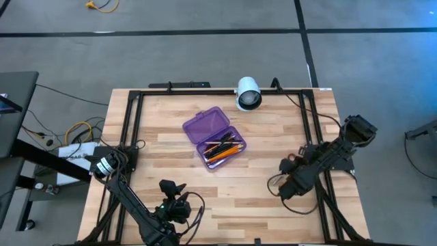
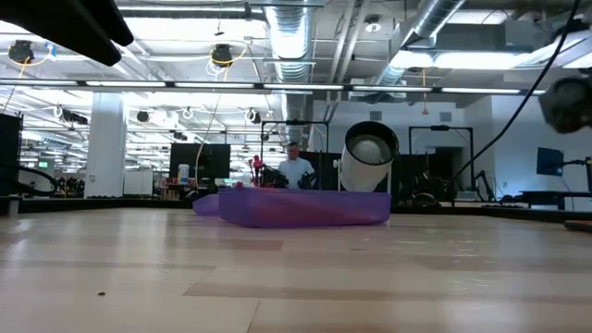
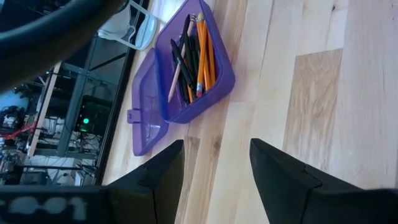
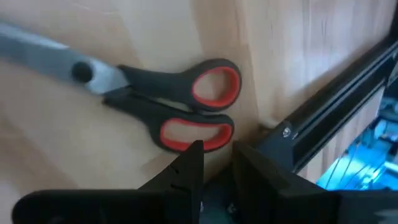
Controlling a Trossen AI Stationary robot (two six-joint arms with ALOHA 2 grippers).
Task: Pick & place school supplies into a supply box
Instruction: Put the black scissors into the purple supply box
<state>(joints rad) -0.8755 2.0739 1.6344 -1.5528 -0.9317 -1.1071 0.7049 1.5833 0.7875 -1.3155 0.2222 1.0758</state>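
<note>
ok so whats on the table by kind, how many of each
supply box: 1
scissors: 1
white lamp: 1
pens and pencils: several in the box, too overlapped to count
total: 3, plus that bundle

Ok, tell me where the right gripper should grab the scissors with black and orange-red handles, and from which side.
Grip the scissors with black and orange-red handles across the narrow neck between the loops and the grey blades, coming straight down. They lie flat on the wooden table, close to its black frame rail, so the right gripper likely has no room to slide in sideways.
</note>
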